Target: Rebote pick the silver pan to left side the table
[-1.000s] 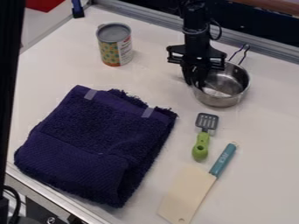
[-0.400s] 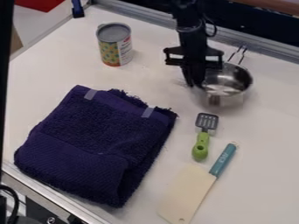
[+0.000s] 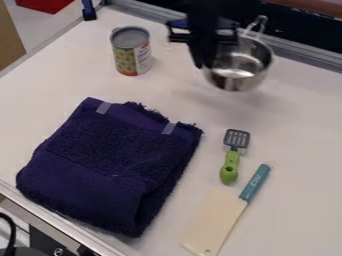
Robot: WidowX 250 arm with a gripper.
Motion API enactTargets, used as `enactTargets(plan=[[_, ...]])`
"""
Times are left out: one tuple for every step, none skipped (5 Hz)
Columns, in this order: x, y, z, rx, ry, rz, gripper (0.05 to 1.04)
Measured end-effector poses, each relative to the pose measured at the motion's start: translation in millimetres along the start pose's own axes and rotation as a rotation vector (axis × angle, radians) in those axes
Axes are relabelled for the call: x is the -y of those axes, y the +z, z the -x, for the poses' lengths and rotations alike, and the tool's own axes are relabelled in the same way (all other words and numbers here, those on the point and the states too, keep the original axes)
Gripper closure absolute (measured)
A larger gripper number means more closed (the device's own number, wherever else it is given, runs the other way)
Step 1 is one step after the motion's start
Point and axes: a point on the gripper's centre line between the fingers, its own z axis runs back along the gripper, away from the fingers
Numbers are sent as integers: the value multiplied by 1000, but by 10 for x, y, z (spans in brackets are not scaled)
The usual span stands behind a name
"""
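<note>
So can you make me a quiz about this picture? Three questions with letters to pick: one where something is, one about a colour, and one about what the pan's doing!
1. Where is the can?
A) On the table, past the towel
B) On top of the towel
C) Inside the silver pan

2. What colour is the slotted spatula's handle?
A) Red
B) Green
C) White

3. How is the silver pan?
A) Upside down on the towel
B) Tipped over on the can
C) Held up by the gripper

Answers:
1: A, the can stands on the white top, beyond the towel's far edge.
2: B, the handle below the dark slotted head is green.
3: C, the gripper is at the pan's rim, and a soft shadow lies below the pan.
</note>
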Motion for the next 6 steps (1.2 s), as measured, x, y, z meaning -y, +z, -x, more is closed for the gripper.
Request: enactTargets(plan=[[-465,248,58,39,3,7,1023],[-975,380,106,75,46,-10,1023],[-1376,503,123,94,9,-6,1023],[-1788,374,148,66,-45,10,1023],[-2052,363,148,97,-26,-14,1023],[-2203,224,166,98,-18,-81,1023]])
